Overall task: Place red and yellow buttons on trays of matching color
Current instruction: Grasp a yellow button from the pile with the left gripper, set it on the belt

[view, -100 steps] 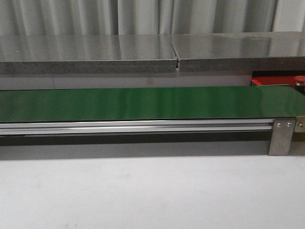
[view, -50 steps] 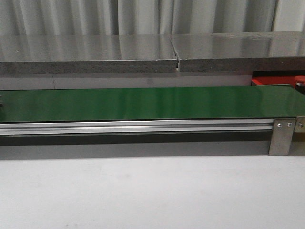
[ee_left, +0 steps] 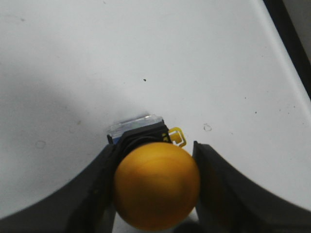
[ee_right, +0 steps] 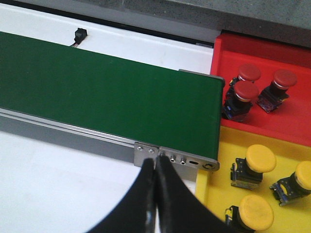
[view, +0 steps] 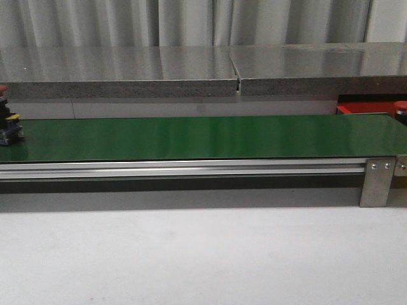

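While the long dark green conveyor belt [view: 203, 136] is stretching across the white table [view: 203, 254] from 9 o'clock to 3 o'clock in the front view, a grey stone-like shelf [view: 203, 70] is running behind it. At the belt's 3 o'clock end in the right wrist view, a flat bright red plastic tray [ee_right: 291, 121] is lying next to a flat yellow plastic tray [ee_right: 223, 170]. Three red-capped push-buttons [ee_right: 248, 90] are sitting in the red tray, and three yellow-capped push-buttons [ee_right: 260, 158] are resting in the yellow one, one only partly in view. Another red-capped button with a dark base [view: 7, 124] is standing on the belt at its far 9 o'clock edge in the front view. The left claw [ee_left: 154, 194] is pinching a domed yellow push-button with a black base [ee_left: 156, 184] between its dark fingers [ee_left: 228, 194], over the white table. The right claw [ee_right: 154, 194] is hanging with its fingers pressed together, holding nothing, above the belt's metal end bracket [ee_right: 146, 153].
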